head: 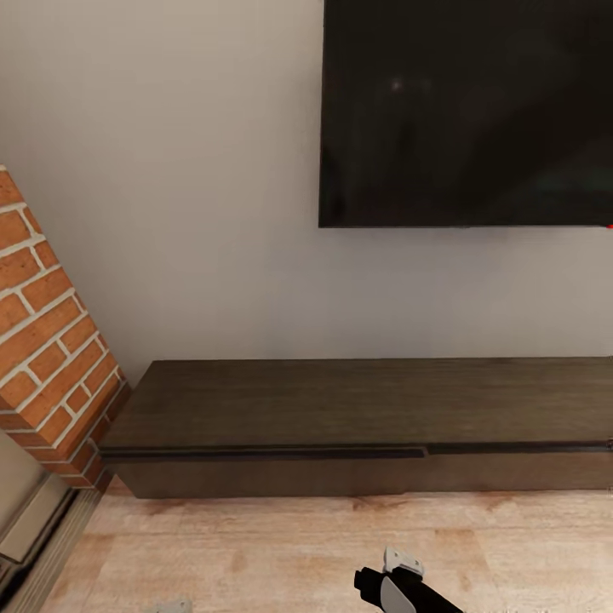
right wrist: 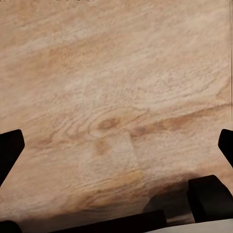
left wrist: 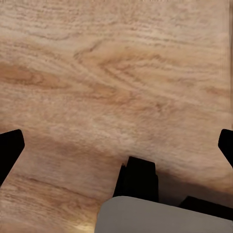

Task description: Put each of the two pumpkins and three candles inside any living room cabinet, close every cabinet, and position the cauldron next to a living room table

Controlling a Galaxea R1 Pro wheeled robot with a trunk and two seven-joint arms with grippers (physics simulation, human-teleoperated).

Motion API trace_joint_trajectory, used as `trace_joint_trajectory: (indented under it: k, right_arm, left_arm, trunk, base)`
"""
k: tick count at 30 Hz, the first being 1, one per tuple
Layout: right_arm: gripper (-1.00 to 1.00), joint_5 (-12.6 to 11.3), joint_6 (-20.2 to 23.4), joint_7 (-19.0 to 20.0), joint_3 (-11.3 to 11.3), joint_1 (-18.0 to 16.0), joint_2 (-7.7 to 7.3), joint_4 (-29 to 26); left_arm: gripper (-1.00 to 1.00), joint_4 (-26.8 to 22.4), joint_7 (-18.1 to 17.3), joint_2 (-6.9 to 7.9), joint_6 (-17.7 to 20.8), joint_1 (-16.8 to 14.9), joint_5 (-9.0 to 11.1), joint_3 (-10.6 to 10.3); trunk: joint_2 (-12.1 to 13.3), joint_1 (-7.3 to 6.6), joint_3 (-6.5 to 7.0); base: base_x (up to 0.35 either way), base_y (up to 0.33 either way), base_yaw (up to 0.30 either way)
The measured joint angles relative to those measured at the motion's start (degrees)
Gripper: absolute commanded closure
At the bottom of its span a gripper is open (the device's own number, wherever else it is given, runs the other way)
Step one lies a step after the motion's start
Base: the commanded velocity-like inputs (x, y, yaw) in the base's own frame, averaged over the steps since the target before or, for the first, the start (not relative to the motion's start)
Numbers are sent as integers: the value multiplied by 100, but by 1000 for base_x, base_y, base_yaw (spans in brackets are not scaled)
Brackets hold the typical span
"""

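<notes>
The cabinet point(head: 366, 421) is a long low dark brown unit against the wall, straight ahead in the head view. Its flat fronts show no open compartment, and its top is bare. The pumpkins, the candles, the cauldron and the table are out of view. My left gripper point(left wrist: 116, 145) is open over the wooden floor, with one black fingertip point(left wrist: 9, 150) at each side edge and nothing between them. My right gripper point(right wrist: 116, 148) is open over the floor in the same way. Part of my right arm point(head: 400, 587) shows low in the head view, short of the cabinet.
A large black screen point(head: 466, 111) hangs on the pale wall above the cabinet. A red brick column point(head: 47, 358) juts out at the left, touching the cabinet's left end. Light wooden floor point(head: 281, 545) lies between me and the cabinet.
</notes>
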Motion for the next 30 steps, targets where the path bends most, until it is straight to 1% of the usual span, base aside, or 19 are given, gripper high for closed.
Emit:
trace_joint_trajectory:
  k: [30]
  right_arm:
    - [-100, -9, -13, 1, -1, 0, -39, 9]
  left_arm:
    - [-100, 0, 0, 12, -18, 0, 6, -6]
  trunk:
    - [0, 0, 0]
  base:
    - [0, 0, -279]
